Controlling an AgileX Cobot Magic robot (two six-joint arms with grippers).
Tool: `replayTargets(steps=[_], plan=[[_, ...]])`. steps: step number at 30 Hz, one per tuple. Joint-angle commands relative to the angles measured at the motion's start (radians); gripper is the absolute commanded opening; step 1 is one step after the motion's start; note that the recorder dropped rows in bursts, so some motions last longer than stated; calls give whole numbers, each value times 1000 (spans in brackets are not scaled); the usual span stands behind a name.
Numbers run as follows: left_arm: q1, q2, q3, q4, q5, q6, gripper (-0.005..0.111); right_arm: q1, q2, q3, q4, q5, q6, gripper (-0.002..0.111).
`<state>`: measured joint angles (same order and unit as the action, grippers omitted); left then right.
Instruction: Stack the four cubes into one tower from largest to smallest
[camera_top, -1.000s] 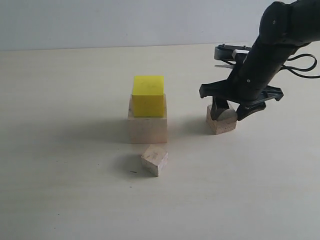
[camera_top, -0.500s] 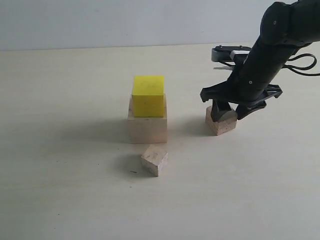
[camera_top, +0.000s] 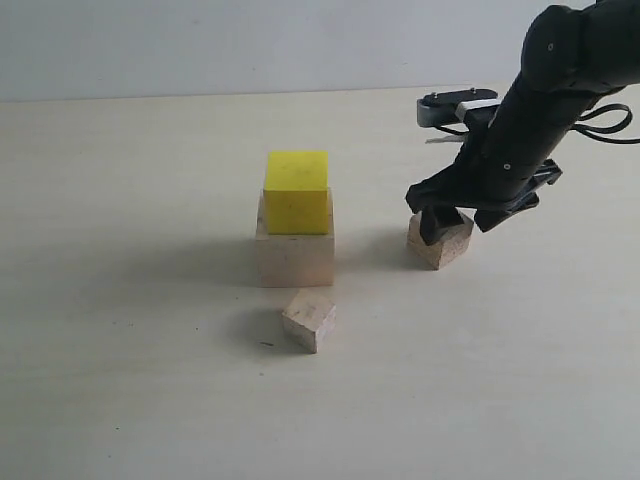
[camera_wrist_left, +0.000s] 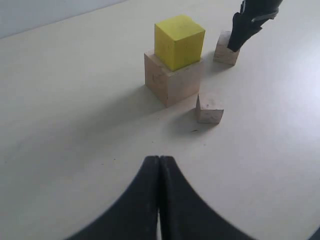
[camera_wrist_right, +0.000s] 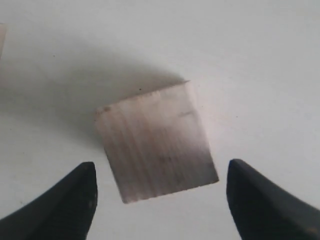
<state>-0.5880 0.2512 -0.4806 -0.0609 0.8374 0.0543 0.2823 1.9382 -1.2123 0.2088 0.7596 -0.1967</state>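
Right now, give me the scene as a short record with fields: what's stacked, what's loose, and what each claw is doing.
Stacked: yellow cube on large wooden cube
Loose on table: front small cube, right small cube
Right claw: open, straddling right small cube, not touching it
Left claw: shut, empty, away from the cubes
Not yet stacked: both small cubes

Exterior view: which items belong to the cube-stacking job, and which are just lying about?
Job:
- large wooden cube
- yellow cube, on top of it
- right-hand small cube, under the open right gripper
- front small cube

Not job:
- only the table; left gripper shut, idle
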Motion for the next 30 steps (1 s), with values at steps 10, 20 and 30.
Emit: replayTargets(steps=[10, 20, 30], plan=[[-6, -8, 6, -4, -11, 3, 0, -3, -73, 7, 5, -28, -220, 69], [-6, -8, 6, -4, -11, 3, 0, 13, -69, -95, 50, -3, -387, 69], [-6, -8, 6, -4, -11, 3, 0, 14, 2, -142, 10, 68, -383, 69]])
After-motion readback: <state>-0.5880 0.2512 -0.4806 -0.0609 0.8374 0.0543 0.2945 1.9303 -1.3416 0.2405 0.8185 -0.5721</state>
